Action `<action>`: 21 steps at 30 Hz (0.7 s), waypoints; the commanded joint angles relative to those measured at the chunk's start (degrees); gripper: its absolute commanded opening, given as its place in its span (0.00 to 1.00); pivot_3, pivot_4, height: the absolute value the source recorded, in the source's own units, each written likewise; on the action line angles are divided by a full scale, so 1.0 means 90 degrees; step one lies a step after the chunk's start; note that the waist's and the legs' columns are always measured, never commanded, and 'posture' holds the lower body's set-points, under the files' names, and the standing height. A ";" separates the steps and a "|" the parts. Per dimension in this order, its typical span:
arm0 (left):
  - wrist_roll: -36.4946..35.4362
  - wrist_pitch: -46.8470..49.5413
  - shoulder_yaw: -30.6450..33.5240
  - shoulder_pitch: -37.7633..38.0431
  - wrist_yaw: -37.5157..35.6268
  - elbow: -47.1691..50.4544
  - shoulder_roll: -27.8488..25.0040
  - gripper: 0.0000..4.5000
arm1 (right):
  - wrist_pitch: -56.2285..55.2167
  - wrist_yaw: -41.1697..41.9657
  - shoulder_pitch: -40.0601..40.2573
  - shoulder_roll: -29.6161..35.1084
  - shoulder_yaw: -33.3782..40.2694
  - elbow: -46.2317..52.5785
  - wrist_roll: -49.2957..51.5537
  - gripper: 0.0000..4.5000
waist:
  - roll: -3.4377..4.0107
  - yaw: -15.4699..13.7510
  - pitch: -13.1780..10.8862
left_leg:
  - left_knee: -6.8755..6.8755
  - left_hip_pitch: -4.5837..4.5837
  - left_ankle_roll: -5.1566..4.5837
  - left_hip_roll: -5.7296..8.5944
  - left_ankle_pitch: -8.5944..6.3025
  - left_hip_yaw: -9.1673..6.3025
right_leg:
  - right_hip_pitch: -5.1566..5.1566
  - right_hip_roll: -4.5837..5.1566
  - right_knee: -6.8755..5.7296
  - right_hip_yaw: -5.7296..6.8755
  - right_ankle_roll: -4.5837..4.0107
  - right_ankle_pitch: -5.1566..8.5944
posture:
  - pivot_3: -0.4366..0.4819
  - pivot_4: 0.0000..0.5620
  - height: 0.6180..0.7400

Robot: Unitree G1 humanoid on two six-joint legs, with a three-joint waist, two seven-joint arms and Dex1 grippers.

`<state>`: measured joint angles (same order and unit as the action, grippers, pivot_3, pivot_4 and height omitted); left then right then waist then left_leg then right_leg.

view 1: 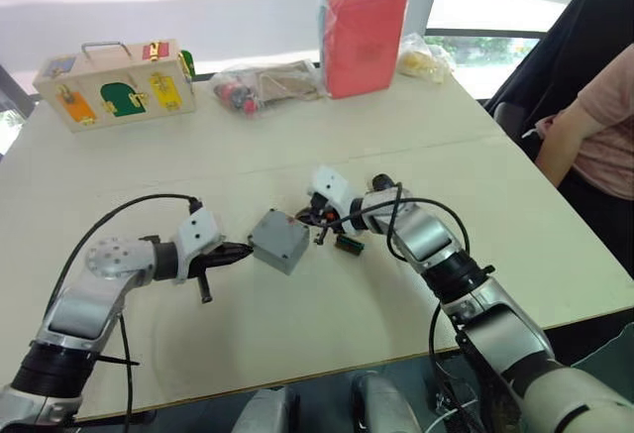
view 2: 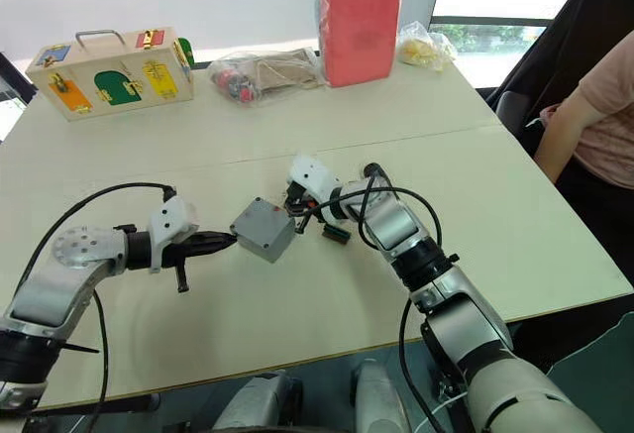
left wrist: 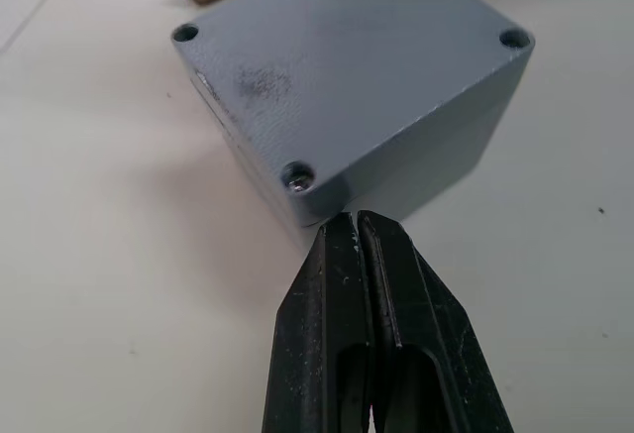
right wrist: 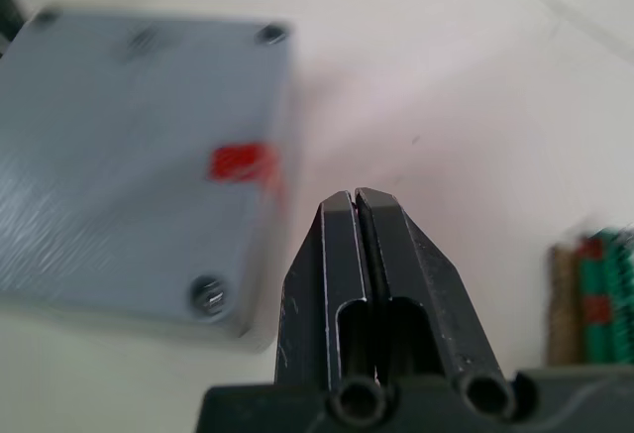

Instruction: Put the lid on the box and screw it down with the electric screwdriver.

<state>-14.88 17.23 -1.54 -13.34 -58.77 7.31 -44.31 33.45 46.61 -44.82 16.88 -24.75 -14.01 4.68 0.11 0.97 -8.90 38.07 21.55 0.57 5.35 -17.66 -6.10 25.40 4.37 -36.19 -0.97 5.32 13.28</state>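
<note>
The box is seen near the middle of the table, with the lid seated on top and screw heads visible in its corners. A small red label is fixed to the lid; any writing on it cannot be read. The left gripper is pressed together, its tip just at one corner of the box, possibly touching. The right gripper is likewise closed on nothing, just beside the box's opposite side. A small green and red part lies near.
</note>
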 commanded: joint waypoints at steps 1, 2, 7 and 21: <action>0.0101 -0.0159 -0.0004 -0.0196 0.0048 -0.0104 0.0029 0.00 | 0.0119 0.0228 0.0098 0.0077 -0.0034 0.0603 0.0007 0.00 | 0.0000 0.0013 0.0000 | 0.0000 0.0000 0.0001 0.0000 0.0000 0.0000 | 0.0000 0.0000 -0.0001 -0.0001 0.0000 0.0000 | 0.48 0.27 1.00; 0.0119 -0.0182 -0.0017 -0.0236 0.0034 -0.0158 0.0037 0.00 | 0.0227 0.0306 0.0162 0.0104 -0.0035 0.0741 0.0067 0.00 | 0.0000 0.0012 0.0000 | 0.0000 0.0000 0.0001 0.0000 0.0000 0.0000 | 0.0000 -0.0001 -0.0001 -0.0001 0.0000 0.0000 | 0.48 0.27 1.00; 0.0194 -0.0305 -0.0059 -0.0371 -0.0048 -0.0367 0.0046 0.00 | 0.0641 0.0556 0.0361 0.0184 -0.0031 0.1308 0.0237 0.00 | 0.0000 0.0006 0.0000 | -0.0001 0.0000 0.0000 -0.0001 0.0000 0.0000 | 0.0000 -0.0001 0.0001 -0.0001 0.0000 0.0000 | 0.48 0.27 1.00; 0.0105 -0.0251 0.0086 -0.0338 -0.0100 -0.0318 -0.0031 0.00 | 0.0543 0.0250 0.0436 0.0290 0.0151 0.1565 -0.0003 0.00 | 0.0000 0.0000 0.0000 | -0.0001 0.0000 0.0001 -0.0001 0.0000 0.0000 | 0.0000 -0.0001 0.0000 -0.0001 0.0000 0.0000 | 0.48 0.27 1.00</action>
<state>-13.06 14.89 -2.49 -16.08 -59.64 2.41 -43.86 41.08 50.30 -40.23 19.91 -25.16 -0.64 5.26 0.11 0.97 -8.90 38.06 21.55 0.57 5.34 -17.66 -6.10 25.41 4.37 -36.19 -0.98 5.32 13.28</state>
